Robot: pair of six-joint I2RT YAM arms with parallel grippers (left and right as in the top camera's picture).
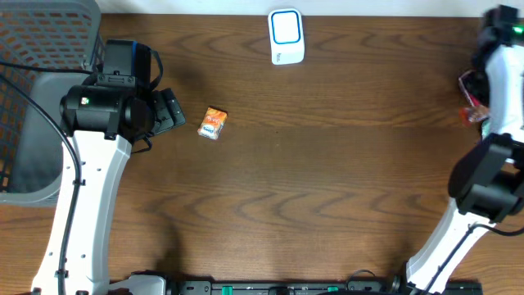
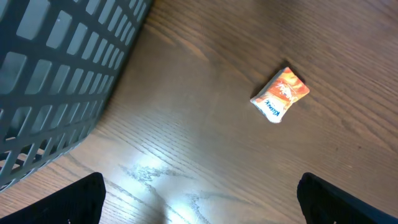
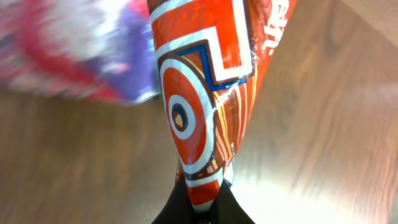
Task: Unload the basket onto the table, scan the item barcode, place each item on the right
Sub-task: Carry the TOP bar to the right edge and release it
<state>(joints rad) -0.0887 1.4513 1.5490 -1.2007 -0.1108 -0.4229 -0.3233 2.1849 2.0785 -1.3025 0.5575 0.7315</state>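
Note:
My right gripper [image 3: 202, 210] is shut on the lower end of a red-orange snack packet [image 3: 205, 93] with white and blue rings, held upright at the table's far right edge [image 1: 470, 115]. The white scanner [image 1: 286, 36] with a blue-framed window lies at the back centre, well away from that packet. A small orange sachet [image 1: 213, 124] lies on the wood just right of my left gripper [image 1: 173, 111]. In the left wrist view the sachet [image 2: 280, 94] is ahead and to the right, and my left gripper [image 2: 199, 202] is open with nothing between its fingers [image 2: 84, 199].
A grey mesh basket [image 1: 33, 49] fills the back left corner, close beside my left arm; its wall [image 2: 50, 74] is on the left in the left wrist view. A blurred red and purple packet [image 3: 74, 56] lies behind the held one.

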